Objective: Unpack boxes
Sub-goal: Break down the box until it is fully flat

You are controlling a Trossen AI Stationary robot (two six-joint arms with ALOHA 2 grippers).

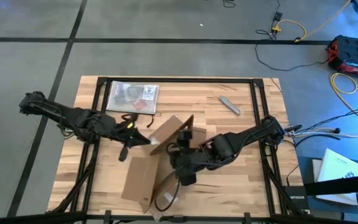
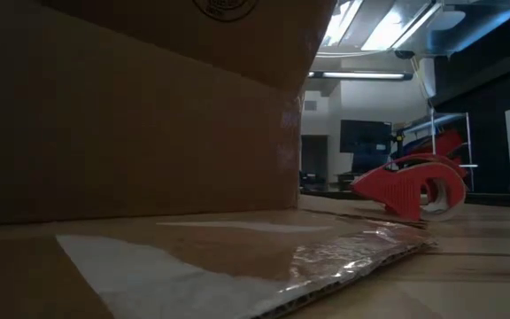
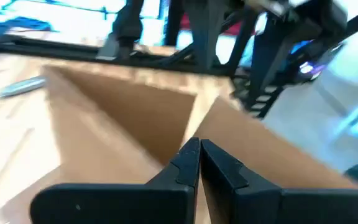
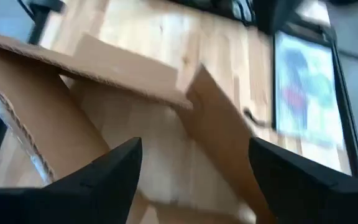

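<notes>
One cardboard box (image 1: 151,168) on wood table (image 1: 253,180), gray floor (image 1: 185,56).

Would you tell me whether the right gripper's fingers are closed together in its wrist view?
No, the right gripper has its two dark fingers standing wide apart, with the cardboard box showing between them.

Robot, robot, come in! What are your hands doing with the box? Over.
Left hand shut, at the box's raised flap. Right hand open over the cardboard box, holding nothing. Box flaps up, empty inside. Plastic bag lies apart, nothing blocking.
</notes>
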